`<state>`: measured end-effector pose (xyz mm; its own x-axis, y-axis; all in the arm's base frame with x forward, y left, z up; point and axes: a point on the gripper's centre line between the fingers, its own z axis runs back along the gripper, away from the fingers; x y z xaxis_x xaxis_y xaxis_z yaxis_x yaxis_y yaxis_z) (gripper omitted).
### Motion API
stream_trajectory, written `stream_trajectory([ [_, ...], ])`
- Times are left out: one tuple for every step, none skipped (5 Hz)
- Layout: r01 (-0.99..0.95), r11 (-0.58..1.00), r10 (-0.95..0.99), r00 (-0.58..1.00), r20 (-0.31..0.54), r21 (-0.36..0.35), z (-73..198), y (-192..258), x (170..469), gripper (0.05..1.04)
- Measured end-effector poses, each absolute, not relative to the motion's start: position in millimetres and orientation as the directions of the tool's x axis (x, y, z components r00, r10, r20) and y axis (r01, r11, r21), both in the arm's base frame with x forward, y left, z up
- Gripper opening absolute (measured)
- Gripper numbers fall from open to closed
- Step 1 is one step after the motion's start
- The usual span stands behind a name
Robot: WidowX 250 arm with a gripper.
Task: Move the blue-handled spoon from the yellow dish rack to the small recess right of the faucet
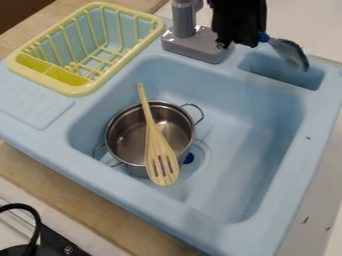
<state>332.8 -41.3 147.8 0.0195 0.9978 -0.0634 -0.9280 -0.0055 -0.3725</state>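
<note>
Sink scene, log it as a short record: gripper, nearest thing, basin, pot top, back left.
Gripper: over the sink's back edge, beside the grey faucet
Nearest thing: blue-and-grey utensil; whether held, unclear
Basin: steel pot
Pot top: slotted wooden spatula lying across
Back left: yellow dish rack

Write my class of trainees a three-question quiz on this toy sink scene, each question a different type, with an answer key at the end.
1. Multiple choice: what lies across the metal pot in the blue basin?
A) A yellow sponge
B) A wooden slotted spatula
C) A white plate

2. True or false: the yellow dish rack stands inside the basin.

3. Fill in the missing colour: the utensil next to the black gripper has a ____ part right beside the gripper.

Key: 1. B; 2. False; 3. blue
</note>
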Motion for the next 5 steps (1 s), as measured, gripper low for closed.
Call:
stream_trajectory([
  [-0.922,-0.081,0.996,-0.057,-0.073,-0.378,147.0,-38.6,335.7,0.108],
  [-0.922,-0.115,0.992,-0.09,-0.086,-0.369,140.5,-39.1,338.4,0.108],
  [-0.924,-0.105,0.994,-0.087,-0.067,-0.369,138.1,-39.2,339.1,0.108],
  [-0.938,-0.077,0.997,-0.064,-0.051,-0.338,127.0,-38.8,339.0,0.108],
  [-0.936,-0.041,0.998,-0.026,-0.049,-0.349,128.0,-40.6,340.7,0.142],
])
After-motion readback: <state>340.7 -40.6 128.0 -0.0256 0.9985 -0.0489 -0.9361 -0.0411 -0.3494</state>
